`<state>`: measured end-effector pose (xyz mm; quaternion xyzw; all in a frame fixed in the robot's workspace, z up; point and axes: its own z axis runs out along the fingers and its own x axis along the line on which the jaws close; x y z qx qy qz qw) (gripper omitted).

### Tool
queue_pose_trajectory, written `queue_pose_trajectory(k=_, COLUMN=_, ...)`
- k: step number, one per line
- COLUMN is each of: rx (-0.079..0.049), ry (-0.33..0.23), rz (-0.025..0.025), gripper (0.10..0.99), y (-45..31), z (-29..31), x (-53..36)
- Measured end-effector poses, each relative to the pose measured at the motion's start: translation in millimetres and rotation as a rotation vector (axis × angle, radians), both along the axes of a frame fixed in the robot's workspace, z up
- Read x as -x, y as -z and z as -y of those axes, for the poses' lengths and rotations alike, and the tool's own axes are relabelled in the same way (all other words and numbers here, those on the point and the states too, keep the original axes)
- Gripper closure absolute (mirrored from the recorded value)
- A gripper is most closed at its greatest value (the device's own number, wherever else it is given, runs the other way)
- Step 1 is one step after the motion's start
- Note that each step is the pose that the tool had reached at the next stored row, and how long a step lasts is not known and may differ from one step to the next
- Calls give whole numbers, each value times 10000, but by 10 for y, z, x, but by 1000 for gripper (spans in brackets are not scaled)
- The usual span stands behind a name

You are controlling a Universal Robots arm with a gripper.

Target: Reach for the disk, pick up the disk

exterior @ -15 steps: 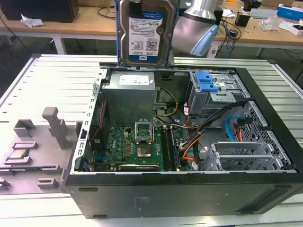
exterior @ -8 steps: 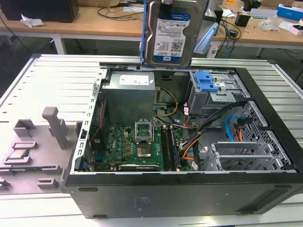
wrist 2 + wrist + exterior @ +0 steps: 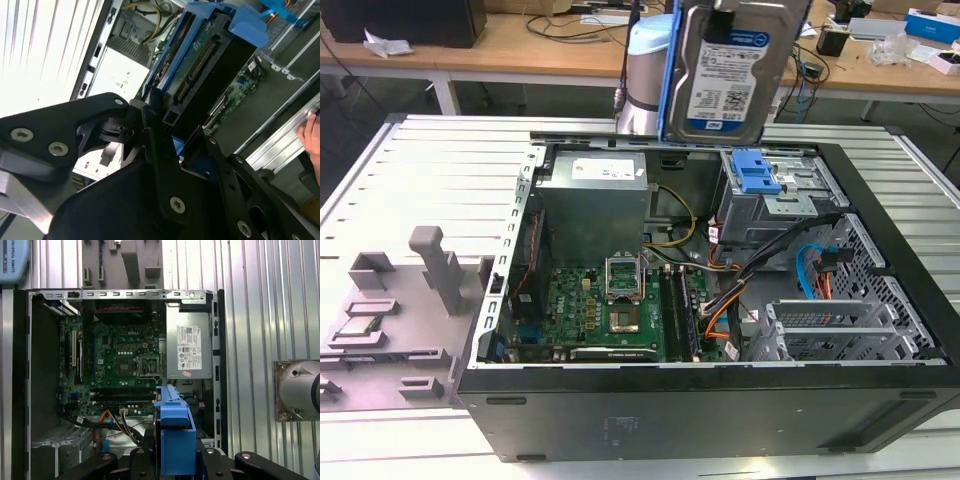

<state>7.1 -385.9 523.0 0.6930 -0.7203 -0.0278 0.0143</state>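
My black gripper [image 3: 174, 460] is pinched on the disk [image 3: 730, 70], a flat, rectangular silver metal hard drive with a white-and-blue barcode label, framed by a blue plastic caddy. In both wrist views my black fingers [image 3: 150, 120] press against either side of the caddy's blue end, with the drive's connector edge pointing toward me.

In the exterior view the disk hangs upright in the air, label facing the camera. It is above the far edge of the open black computer tower case [image 3: 920, 330] and touches no part of it. Just behind the disk stands the light-blue-and-silver joint of my arm [image 3: 645, 70].

Below, the case lies on its side with its panel off. Inside are the green motherboard [image 3: 610, 310], the grey metal power supply box [image 3: 595, 200], and a grey drive cage with a blue plastic latch [image 3: 755, 172] almost directly under the disk. Orange and black cables [image 3: 720, 300] run between the board and the cage.

The case rests on a ribbed silver metal table [image 3: 440, 170]. A grey plastic fixture [image 3: 395, 300] sits beside it on the exterior view's left.
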Motion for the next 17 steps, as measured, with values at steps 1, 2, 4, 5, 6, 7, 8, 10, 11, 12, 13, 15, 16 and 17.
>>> queue_pose_trajectory(k=1, rx=-1, ry=0, rz=-1, gripper=718, y=0, z=0, x=-35)
queue_pose_trajectory(k=2, rx=-1, ry=-1, rz=-3, gripper=718, y=0, z=0, x=-72)
queue_pose_trajectory(k=4, rx=-1, ry=1, rz=-8, gripper=718, y=0, z=1, x=-154)
queue_pose_trajectory(k=5, rx=-1, ry=0, rz=-10, gripper=718, y=0, z=1, x=-188)
queue_pose_trajectory(k=6, rx=-1, ry=0, rz=-12, gripper=718, y=1, z=1, x=-239)
queue_pose_trajectory(k=7, rx=-2, ry=0, rz=-14, gripper=718, y=1, z=0, x=-291)
queue_pose_trajectory(k=8, rx=-2, ry=-2, rz=-15, gripper=718, y=1, z=0, x=-308)
queue_pose_trajectory(k=10, rx=-1, ry=0, rz=-16, gripper=718, y=0, z=0, x=-321)
queue_pose_trajectory(k=11, rx=-1, ry=1, rz=-17, gripper=718, y=0, z=0, x=-321)
queue_pose_trajectory(k=12, rx=-1, ry=2, rz=-16, gripper=718, y=0, z=0, x=-321)
queue_pose_trajectory(k=13, rx=-1, ry=0, rz=-16, gripper=718, y=0, z=0, x=-322)
queue_pose_trajectory(k=15, rx=-1, ry=0, rz=-16, gripper=718, y=0, z=0, x=-322)
queue_pose_trajectory(k=16, rx=-2, ry=0, rz=-16, gripper=718, y=1, z=1, x=-322)
queue_pose_trajectory(k=17, rx=-3, ry=0, rz=-15, gripper=718, y=1, z=1, x=-322)
